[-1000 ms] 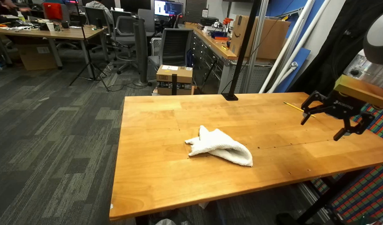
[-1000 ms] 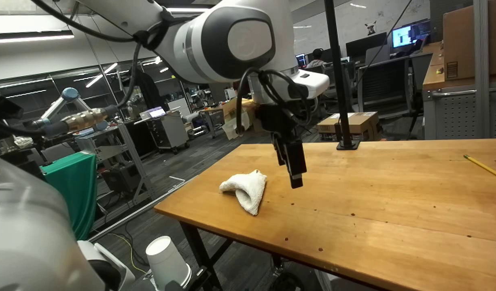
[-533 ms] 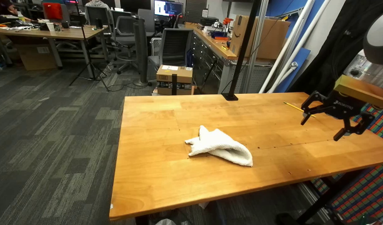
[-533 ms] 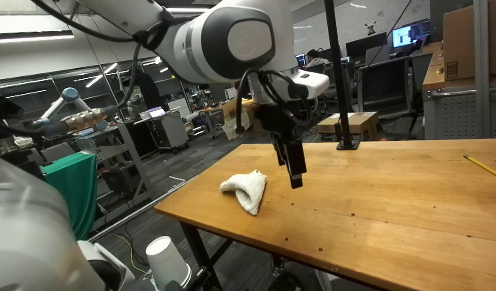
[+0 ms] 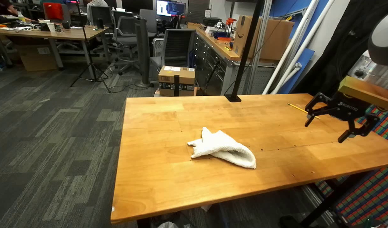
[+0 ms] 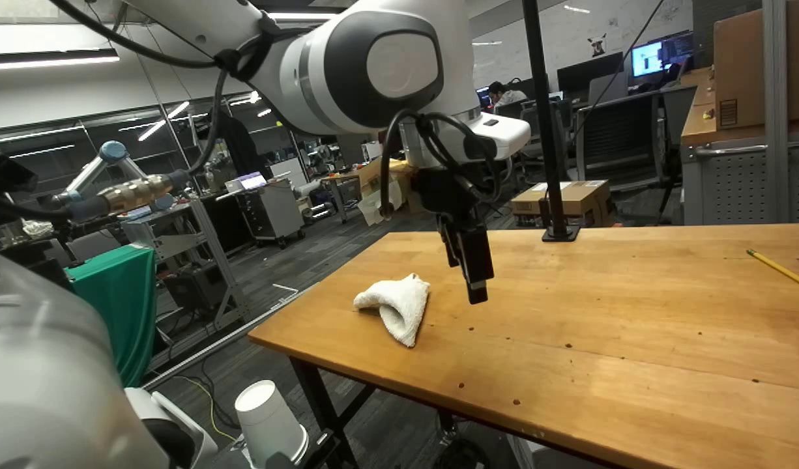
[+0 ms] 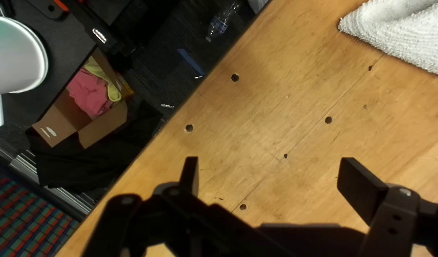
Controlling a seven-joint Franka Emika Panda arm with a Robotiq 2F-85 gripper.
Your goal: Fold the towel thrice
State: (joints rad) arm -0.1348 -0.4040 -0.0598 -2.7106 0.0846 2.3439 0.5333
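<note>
A small white towel (image 5: 224,148) lies crumpled and partly folded on the wooden table, with pointed corners at one end and a raised, hollow fold at the other. It also shows in an exterior view (image 6: 399,306), and one corner shows at the top right of the wrist view (image 7: 404,34). My gripper (image 5: 323,133) is open and empty, held above the table well apart from the towel. In the wrist view its fingers (image 7: 268,166) are wide apart with only bare wood below them. In an exterior view the gripper (image 6: 476,290) is seen side-on.
The wooden table (image 5: 168,183) has a black post (image 5: 233,98) at its far edge. A yellow pencil (image 5: 303,110) lies on it near the gripper. A white bucket (image 6: 269,417) stands beside the table, lower down. The table's edge shows in the wrist view (image 7: 169,125).
The arm, gripper and towel have not moved. Only a person in the background has shifted.
</note>
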